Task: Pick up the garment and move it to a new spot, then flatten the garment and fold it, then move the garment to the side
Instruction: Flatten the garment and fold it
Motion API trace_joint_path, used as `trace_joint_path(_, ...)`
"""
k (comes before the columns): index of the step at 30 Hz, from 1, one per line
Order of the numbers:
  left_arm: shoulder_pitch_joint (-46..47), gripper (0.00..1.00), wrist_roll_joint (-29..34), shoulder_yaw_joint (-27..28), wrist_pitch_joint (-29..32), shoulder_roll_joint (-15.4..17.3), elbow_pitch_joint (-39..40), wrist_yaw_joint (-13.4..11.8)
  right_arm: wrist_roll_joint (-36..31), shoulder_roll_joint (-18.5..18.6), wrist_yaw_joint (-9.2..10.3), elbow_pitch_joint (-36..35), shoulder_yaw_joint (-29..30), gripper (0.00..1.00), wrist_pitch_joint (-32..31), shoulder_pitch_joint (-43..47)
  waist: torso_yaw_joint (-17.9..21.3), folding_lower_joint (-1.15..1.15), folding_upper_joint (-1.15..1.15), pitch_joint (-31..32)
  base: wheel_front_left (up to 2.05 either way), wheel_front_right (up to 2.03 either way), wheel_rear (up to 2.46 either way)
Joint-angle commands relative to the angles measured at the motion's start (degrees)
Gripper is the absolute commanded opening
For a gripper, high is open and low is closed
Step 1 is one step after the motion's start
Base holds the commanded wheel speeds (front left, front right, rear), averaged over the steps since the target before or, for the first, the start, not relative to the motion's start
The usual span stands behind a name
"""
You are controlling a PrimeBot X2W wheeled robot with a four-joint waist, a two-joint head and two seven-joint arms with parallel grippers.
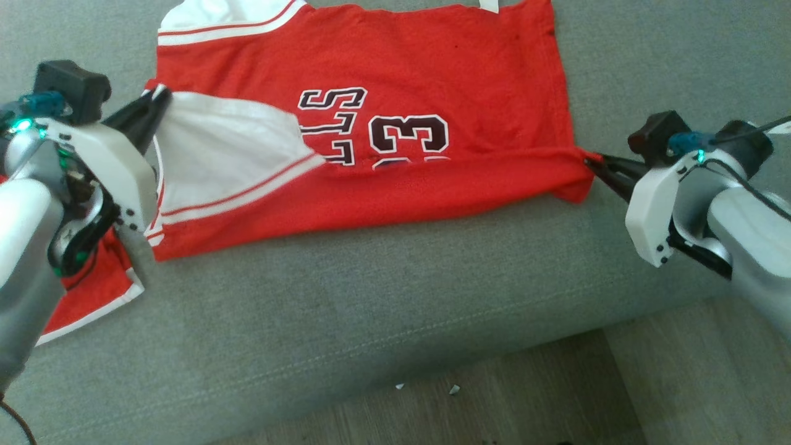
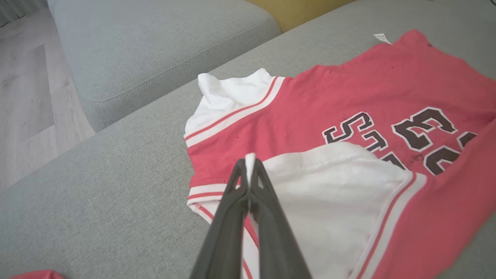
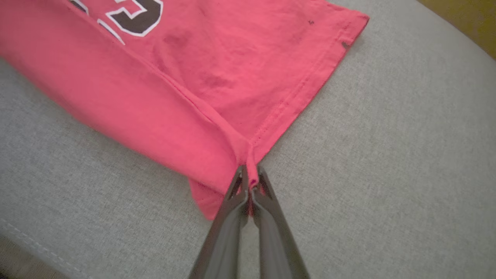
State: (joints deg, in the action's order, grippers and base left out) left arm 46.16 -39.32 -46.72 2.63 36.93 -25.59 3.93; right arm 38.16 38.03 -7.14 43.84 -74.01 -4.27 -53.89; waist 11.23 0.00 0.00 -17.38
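Found red shirt (image 1: 432, 74) half folded on grey sofa (image 1: 371, 296), near sofa's front edge, with left end effector (image 1: 162, 94) clamped on white sleeve (image 1: 235, 142) and right end effector (image 1: 590, 162) clamped on hem corner (image 1: 575, 185). Judged soft, light, floppy; best taken by corners.

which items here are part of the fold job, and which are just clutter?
Job: red jersey; left gripper, shut on its white sleeve; right gripper, shut on its hem corner.
Lying about: red white-trimmed cloth; pale scraps on the floor; yellow upholstery.
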Motion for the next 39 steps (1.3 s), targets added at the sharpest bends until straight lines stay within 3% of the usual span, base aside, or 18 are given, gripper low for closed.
trace_joint_path(1,3.77,0.0,0.66,2.92,-0.96,1.82,0.21,-0.54,-0.29,0.75,-0.35,0.18,0.66,0.0,1.1,-0.87,-0.02,0.0,0.0,-0.09,0.0,0.0,0.0)
trace_joint_path(6,4.61,0.0,0.98,2.67,-2.01,0.5,-2.54,-0.63,0.62,-0.37,-0.35,2.03,0.66,0.0,2.88,-1.46,-0.15,0.0,0.0,0.07,0.0,0.0,0.0)
trace_joint_path(7,4.68,0.0,0.91,2.55,-2.08,0.08,-3.17,-0.58,1.28,-0.73,-0.35,2.29,0.66,0.24,3.7,-1.65,-0.2,0.0,0.0,0.04,0.0,0.0,0.0)
trace_joint_path(8,4.77,0.46,0.88,2.5,-2.34,-0.33,-3.74,-0.62,2.17,-1.08,-0.35,2.79,0.66,1.0,4.11,-1.73,-0.27,0.0,0.0,0.05,0.0,0.0,0.0)
trace_joint_path(9,4.84,1.0,0.97,2.37,-2.65,-0.68,-4.35,-0.63,2.48,-1.44,-0.35,3.19,0.66,1.0,4.12,-1.7,-0.35,0.0,0.0,0.09,0.0,0.0,0.0)
trace_joint_path(17,3.94,1.0,-0.71,4.98,-8.61,-3.86,-7.23,-4.19,12.25,-3.63,-0.35,4.69,3.64,1.0,9.3,-0.9,-1.33,0.0,0.0,1.87,0.0,0.0,0.0)
trace_joint_path(20,1.39,1.0,-3.76,8.31,-13.4,-5.82,-5.93,-6.47,17.04,-4.13,-0.35,4.88,7.41,1.0,13.73,0.37,-1.83,0.0,0.0,3.62,0.0,0.0,0.0)
trace_joint_path(21,-1.6,1.0,-7.63,11.73,-15.69,-7.63,-3.8,-7.01,18.96,-4.43,-0.35,4.8,9.85,1.0,16.63,1.31,-2.16,0.0,0.0,4.82,0.0,0.0,0.0)
trace_joint_path(25,-9.11,1.0,-11.28,18.28,-17.49,-9.89,2.39,-7.82,20.31,-4.92,-0.35,3.26,15.44,1.0,19.06,4.18,-2.92,0.0,0.0,6.71,0.0,0.0,0.0)
trace_joint_path(28,-15.54,1.0,-8.97,24.5,-17.59,-12.78,9.5,-8.96,17.86,-5.08,-0.35,-0.14,23.98,1.0,19.22,6.8,-3.54,0.0,0.0,7.52,0.0,0.0,0.0)
trace_joint_path(32,-24.49,1.0,-4.05,29.88,-17.61,-17.82,15.95,-8.69,10.86,-6.86,-0.35,-6.49,37.67,1.0,19.25,14.25,-3.89,0.0,0.0,8.21,0.0,0.0,0.0)
trace_joint_path(39,-32.81,1.0,3.9,35.53,-17.62,-25.73,16.84,-5.72,-6.38,-14.8,-0.35,-15.73,55.17,1.0,19.26,28.78,-3.54,0.0,0.0,8.93,0.0,0.0,0.0)
